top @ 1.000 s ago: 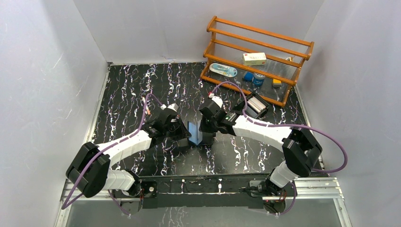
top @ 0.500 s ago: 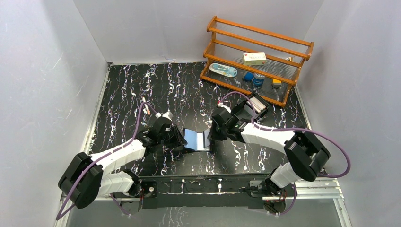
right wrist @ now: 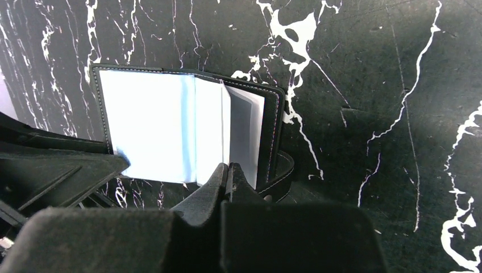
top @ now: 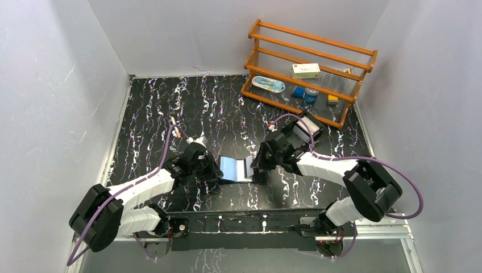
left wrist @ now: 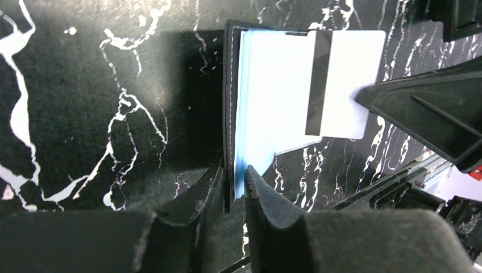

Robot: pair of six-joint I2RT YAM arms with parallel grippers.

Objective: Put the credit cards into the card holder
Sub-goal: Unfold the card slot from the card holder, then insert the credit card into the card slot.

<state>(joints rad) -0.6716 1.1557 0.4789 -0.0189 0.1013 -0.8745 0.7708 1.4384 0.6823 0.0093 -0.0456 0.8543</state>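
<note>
The wallet (top: 234, 169) lies open midway along the near edge of the bench (top: 187, 102). The left claw (left wrist: 233, 185) clamps its cover to steady it, while the right claw (right wrist: 227, 173) grips a white card (left wrist: 347, 74), likely to slide it into a pocket.

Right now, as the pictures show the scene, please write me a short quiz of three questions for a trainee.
1. True or false: the card holder lies open on the table.
2. What does the left gripper clamp? A) the card holder's edge B) a loose card C) nothing
3. Fill in: the white card in the right gripper bears one black ____.
Key: 1 true; 2 A; 3 stripe.
</note>
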